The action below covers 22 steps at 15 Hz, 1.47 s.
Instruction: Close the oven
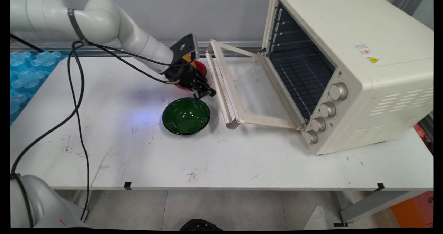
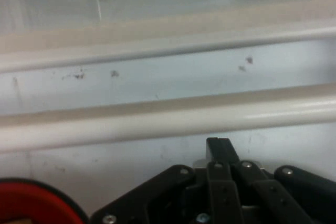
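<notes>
**Two stickers on the oven, too small to read**

The oven has a small white sticker with red on it and a yellow warning sign with a triangle on its top. The words are too tiny to read. No other writing shows anywhere.

White table: standing on a pale tiled floor, its top showing dark scuffs. Grey wall: running behind the table. Metal rail: lying along the wall just above the table's far edge. Blue bubbled sheeting: lying left of the table. Orange object: sitting on the floor below the table's right end.
</notes>
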{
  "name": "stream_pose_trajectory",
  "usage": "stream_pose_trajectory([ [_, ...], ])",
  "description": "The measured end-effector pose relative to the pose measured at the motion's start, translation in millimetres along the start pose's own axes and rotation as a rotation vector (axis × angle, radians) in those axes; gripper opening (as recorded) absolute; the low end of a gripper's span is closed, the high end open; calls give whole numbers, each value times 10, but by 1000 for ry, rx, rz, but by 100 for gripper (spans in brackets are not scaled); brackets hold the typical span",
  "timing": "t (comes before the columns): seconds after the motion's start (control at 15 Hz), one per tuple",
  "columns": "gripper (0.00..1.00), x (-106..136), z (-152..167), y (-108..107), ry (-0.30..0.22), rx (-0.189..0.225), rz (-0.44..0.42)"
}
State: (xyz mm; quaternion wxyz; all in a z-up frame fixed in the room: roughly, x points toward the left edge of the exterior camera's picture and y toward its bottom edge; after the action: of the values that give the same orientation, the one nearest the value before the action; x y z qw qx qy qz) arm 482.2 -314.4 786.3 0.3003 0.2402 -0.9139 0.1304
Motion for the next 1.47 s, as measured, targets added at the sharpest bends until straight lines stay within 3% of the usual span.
stream_pose_trajectory([
  [0.67, 0, 103, 218, -20, 89, 1, 9],
  [1.47, 0, 327, 116, -54, 146, 7, 37],
])
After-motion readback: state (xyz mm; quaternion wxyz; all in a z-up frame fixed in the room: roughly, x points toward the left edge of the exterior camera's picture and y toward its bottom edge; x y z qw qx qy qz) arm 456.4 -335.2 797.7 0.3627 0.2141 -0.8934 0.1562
